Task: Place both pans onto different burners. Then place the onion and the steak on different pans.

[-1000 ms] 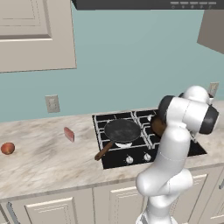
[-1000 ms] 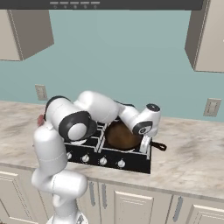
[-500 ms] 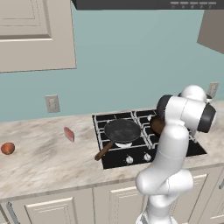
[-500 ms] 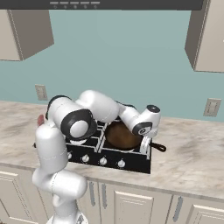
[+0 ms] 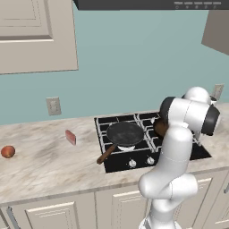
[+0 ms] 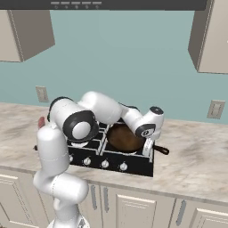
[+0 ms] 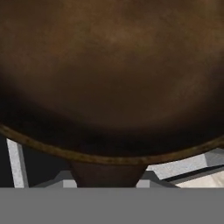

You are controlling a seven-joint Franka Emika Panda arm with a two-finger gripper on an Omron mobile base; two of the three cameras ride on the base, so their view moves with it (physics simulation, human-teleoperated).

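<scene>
Sitting on separate burners: black pan (image 5: 124,133) and reddish-brown pan (image 6: 125,138), handle apparently clamped in the jaws. Onion (image 5: 7,151) and steak (image 5: 70,137) are left on the counter (image 5: 49,165), unplaced.

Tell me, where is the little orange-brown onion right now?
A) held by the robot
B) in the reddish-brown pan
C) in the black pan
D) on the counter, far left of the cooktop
D: the onion lies on the bare counter, well left of the cooktop and beyond the steak.
</scene>
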